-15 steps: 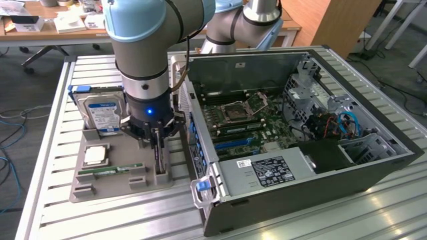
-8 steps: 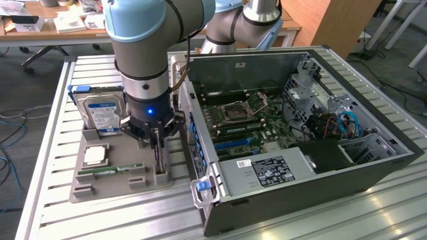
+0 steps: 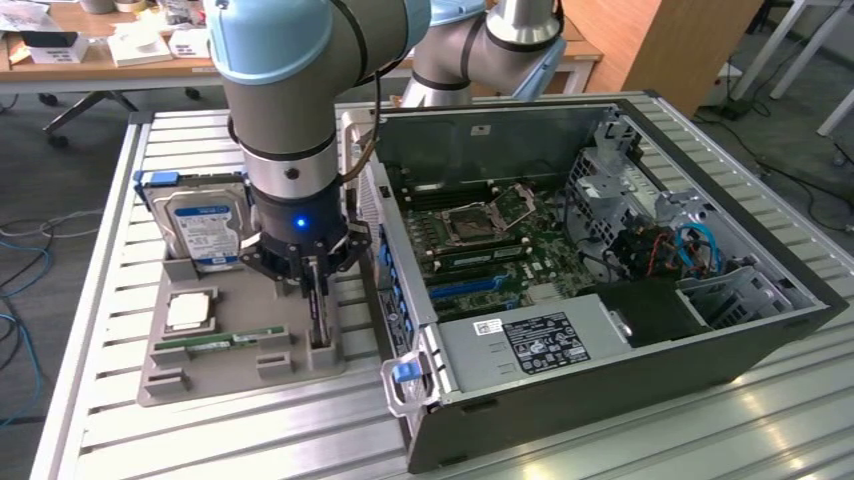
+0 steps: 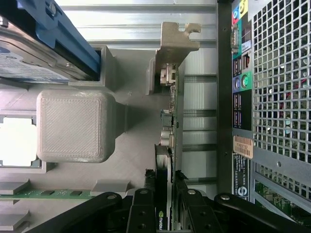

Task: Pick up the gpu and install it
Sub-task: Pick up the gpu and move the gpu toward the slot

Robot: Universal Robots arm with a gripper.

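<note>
- The slatted metal table (image 3: 267, 440) is carrying everything, and I am hanging over the part of it towards the exterior view's left.
- The open computer case (image 3: 641, 370) is lying on its side at the exterior view's right. Its perforated back panel (image 4: 272, 73) is running just beside my working line, so I judge it to be the nearest thing I could clip.
- The grey parts tray (image 3: 174, 380) is sitting beside the case, and I am reaching down into its case-side edge.
- The hard drive (image 3: 200, 225) is standing upright in the tray, on the far side of me from the case.
- The gpu (image 4: 170, 126) is standing on its edge in the tray's slot. Its long axis is running parallel to the case's back panel, away from my fingers towards its silvery bracket (image 4: 177, 41) at the hard drive's end.
- My gripper (image 3: 312, 275) is coming straight down on that card, and my fingers (image 4: 145, 208) are straddling its top edge, one on each face. They are looking clamped against it while the card is seated in the slot.
- The processor (image 3: 190, 312) is lying flat and the green memory stick (image 3: 220, 340) is standing on its long edge in the tray, apart from my grip.
</note>
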